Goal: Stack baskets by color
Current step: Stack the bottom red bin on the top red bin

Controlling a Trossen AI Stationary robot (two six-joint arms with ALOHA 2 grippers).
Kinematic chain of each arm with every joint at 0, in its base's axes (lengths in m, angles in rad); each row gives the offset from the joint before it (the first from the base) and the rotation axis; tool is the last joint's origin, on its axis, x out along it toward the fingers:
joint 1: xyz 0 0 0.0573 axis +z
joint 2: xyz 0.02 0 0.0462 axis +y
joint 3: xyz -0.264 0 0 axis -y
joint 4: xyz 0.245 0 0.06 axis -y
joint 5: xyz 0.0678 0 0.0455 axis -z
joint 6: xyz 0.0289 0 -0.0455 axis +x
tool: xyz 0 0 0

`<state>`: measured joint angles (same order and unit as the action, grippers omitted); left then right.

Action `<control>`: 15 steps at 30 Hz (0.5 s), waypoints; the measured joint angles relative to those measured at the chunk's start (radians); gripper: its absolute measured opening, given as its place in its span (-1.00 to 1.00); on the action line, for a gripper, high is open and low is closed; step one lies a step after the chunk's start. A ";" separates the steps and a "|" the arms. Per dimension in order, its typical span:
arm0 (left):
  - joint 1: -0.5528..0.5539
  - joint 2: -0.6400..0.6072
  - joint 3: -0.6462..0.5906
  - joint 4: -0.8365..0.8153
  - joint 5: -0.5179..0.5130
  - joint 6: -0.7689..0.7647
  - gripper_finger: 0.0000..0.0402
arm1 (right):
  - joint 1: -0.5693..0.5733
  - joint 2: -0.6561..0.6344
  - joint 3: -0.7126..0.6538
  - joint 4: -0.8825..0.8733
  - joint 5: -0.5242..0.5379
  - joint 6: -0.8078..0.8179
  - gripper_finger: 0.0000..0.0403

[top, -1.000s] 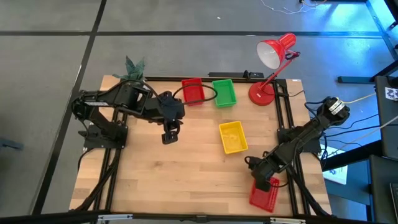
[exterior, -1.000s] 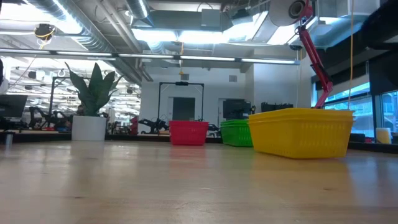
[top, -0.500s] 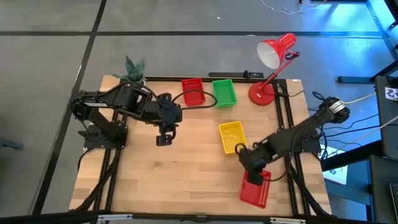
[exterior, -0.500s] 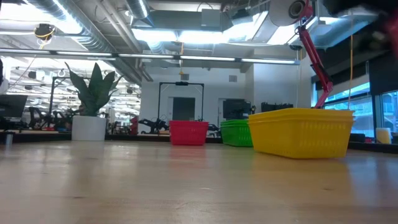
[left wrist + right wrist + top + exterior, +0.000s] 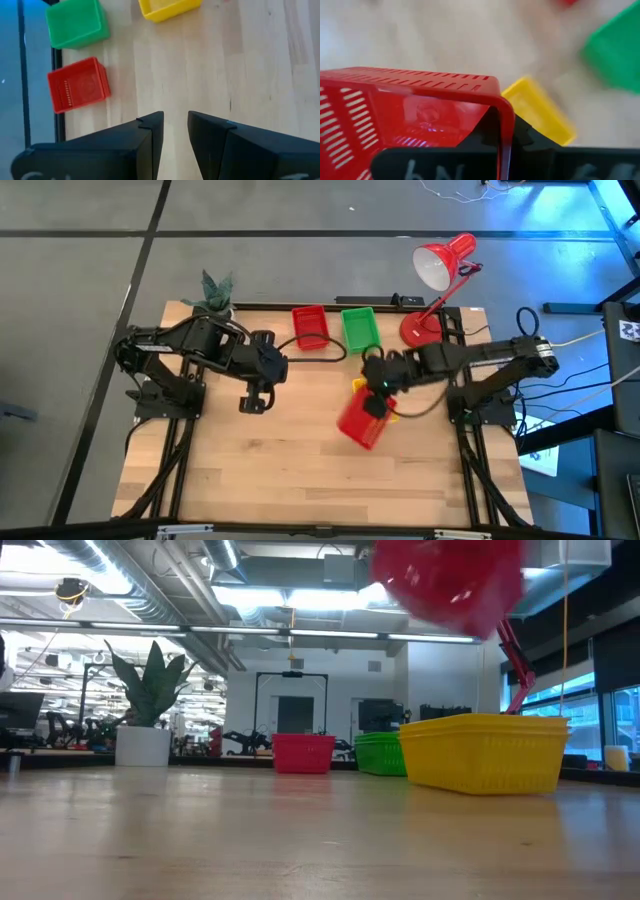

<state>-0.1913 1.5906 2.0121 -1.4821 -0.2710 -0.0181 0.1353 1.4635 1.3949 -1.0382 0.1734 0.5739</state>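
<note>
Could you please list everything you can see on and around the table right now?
Carried red basket: one, red, lifted off the table near its middle, partly over the yellow stack.
Red basket stack: one stack, red, far edge of the table.
Green basket stack: one stack, green, just right of the red stack.
Yellow basket stack: one stack, yellow, mid-table, right of centre.
Desk lamp: one, red, far right corner.
Potted plant: one, green leaves in a white pot, far left corner.
Table: one, light wood.
Left gripper: one, dark, jaws slightly apart and holding nothing, over the table's left half.
Right gripper: one, dark, jaws shut on the carried red basket's rim.
</note>
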 joint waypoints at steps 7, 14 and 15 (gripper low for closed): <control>0.025 0.006 0.001 0.114 -0.069 -0.143 -0.60 | -0.113 0.041 0.037 0.114 0.226 -0.045 -1.00; 0.034 0.047 0.001 0.235 -0.069 -0.089 -0.60 | -0.151 0.071 0.044 0.244 0.268 -0.098 -1.00; 0.035 0.057 0.001 0.239 -0.070 -0.062 -0.60 | -0.151 0.074 0.044 0.254 0.280 -0.108 -1.00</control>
<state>-0.1566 1.6476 2.0132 -1.2427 -0.3415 -0.0802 -0.0154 1.5372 1.4391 -0.7841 0.4534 0.4656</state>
